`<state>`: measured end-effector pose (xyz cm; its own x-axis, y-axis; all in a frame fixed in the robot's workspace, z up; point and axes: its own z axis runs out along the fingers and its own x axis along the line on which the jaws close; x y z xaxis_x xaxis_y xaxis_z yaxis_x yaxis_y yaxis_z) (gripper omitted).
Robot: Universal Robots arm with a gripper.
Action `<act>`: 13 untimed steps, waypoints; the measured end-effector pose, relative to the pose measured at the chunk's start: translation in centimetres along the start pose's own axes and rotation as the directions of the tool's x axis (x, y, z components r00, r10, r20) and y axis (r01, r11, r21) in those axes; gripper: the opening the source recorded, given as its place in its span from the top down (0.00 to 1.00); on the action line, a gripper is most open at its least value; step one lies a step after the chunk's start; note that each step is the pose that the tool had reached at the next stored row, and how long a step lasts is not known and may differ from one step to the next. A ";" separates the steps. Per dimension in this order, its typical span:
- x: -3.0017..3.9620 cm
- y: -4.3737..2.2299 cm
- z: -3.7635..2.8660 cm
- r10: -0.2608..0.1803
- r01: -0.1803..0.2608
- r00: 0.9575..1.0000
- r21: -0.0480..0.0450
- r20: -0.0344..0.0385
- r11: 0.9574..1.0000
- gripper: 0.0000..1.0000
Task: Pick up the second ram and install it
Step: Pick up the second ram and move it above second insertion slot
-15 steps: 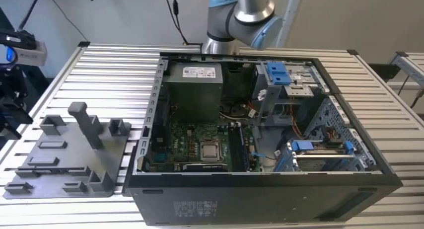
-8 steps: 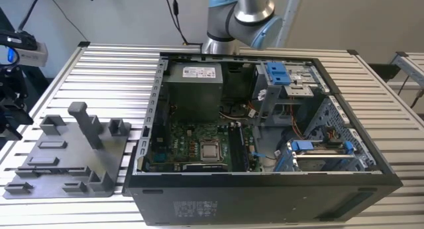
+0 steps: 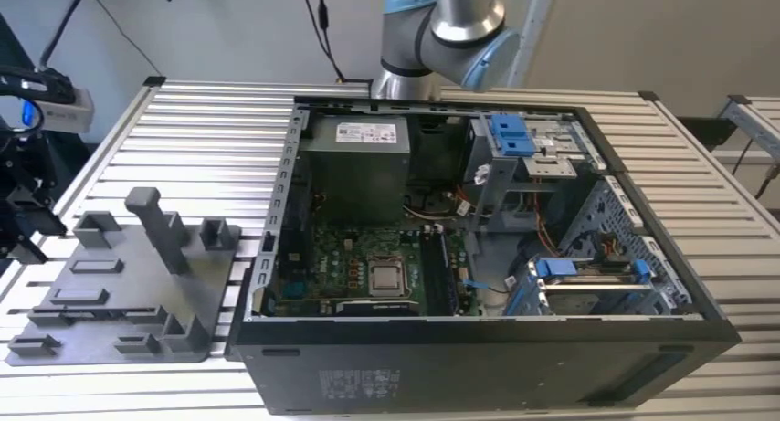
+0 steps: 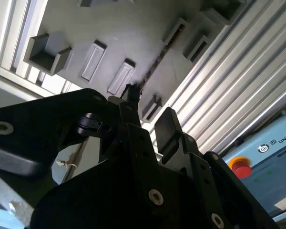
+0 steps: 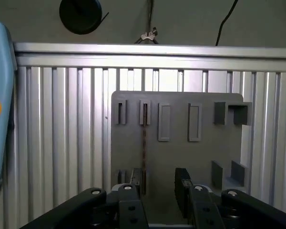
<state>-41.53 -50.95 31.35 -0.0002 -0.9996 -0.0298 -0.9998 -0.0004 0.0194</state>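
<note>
The second ram (image 5: 144, 143) is a thin dark stick standing on edge between two holders of the grey tray (image 5: 176, 157). It also shows as a dark line (image 4: 157, 62) in the second wrist view and low on the tray (image 3: 104, 309) in the exterior view. My gripper (image 5: 157, 187) hovers above the tray, open, with nothing between its black fingers (image 5: 182, 181). The ram lies just off one finger, not between the two. In the exterior view the gripper (image 3: 25, 238) hangs at the left edge beside the tray.
An open computer case (image 3: 488, 348) fills the exterior view's right, with the green motherboard (image 3: 353, 257) and silver processor (image 3: 386, 277) inside. The tray carries upright posts (image 3: 159, 225). A pendant with a red button (image 4: 240, 167) lies beyond the ribbed table (image 3: 207, 129).
</note>
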 end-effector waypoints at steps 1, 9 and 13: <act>0.00 0.00 0.14 0.000 0.000 1.000 0.000 0.000 1.000 0.58; 0.04 -0.03 1.38 0.000 0.000 1.000 0.000 0.000 1.000 0.58; 0.06 -0.03 1.99 0.000 0.000 1.000 0.000 0.000 1.000 0.58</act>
<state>-41.53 -50.95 29.36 0.0001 -0.9996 -0.0298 -0.9998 -0.0007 0.0193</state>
